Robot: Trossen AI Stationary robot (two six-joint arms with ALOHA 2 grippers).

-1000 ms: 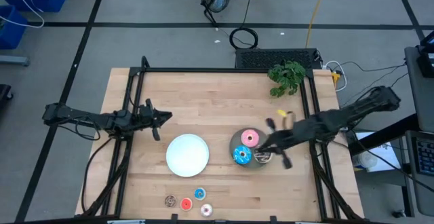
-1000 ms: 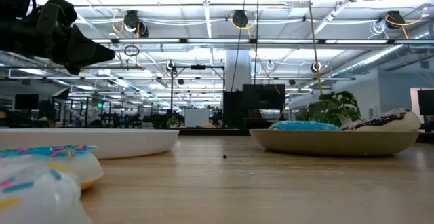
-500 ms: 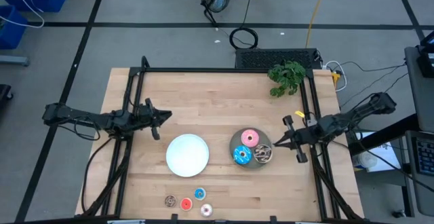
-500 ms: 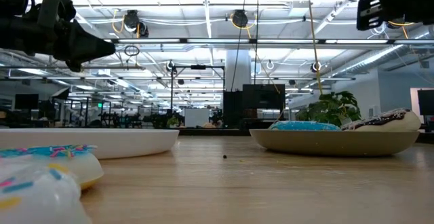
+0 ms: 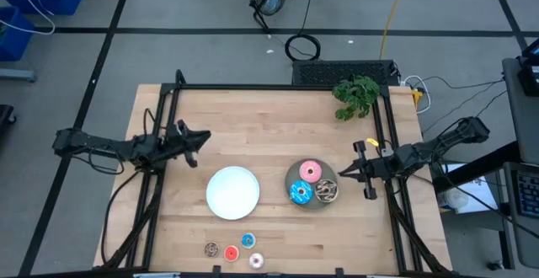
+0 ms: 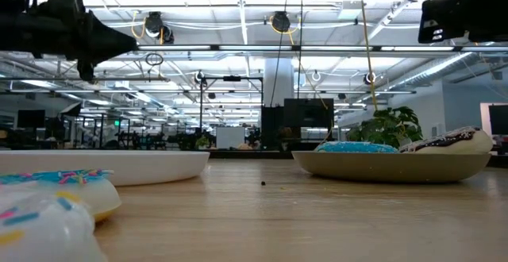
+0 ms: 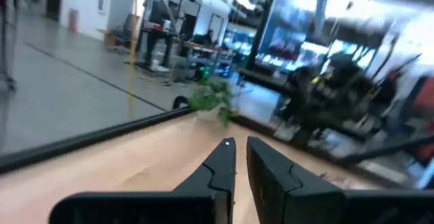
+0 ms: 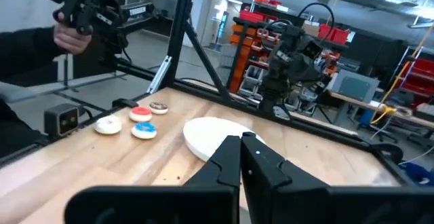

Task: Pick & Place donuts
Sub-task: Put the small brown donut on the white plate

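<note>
Donuts, seven in all. Three larger ones lie on a grey plate [image 5: 290, 177] right of the table's [image 5: 253, 118] centre: pink donut [image 5: 310, 173], blue-sprinkled donut [image 5: 301, 194], dark brown-sprinkled donut [image 5: 326, 191]. Four tiny ones sit near the front edge, close together: brown donut [image 5: 211, 249], red-orange donut [image 5: 231, 253], small blue donut [image 5: 248, 241], whitish donut [image 5: 256, 261]. White plate [image 5: 233, 192], bare, lies left of the grey plate, behind the tiny donuts. Potted plant [image 5: 356, 95] stands at the far right corner. Right claw [image 5: 345, 174], fingers pressed together, hangs just beside the grey plate's right rim. Left claw [image 5: 205, 136], fingers nearly pressed together, waits at the left side, well apart from every donut.
</note>
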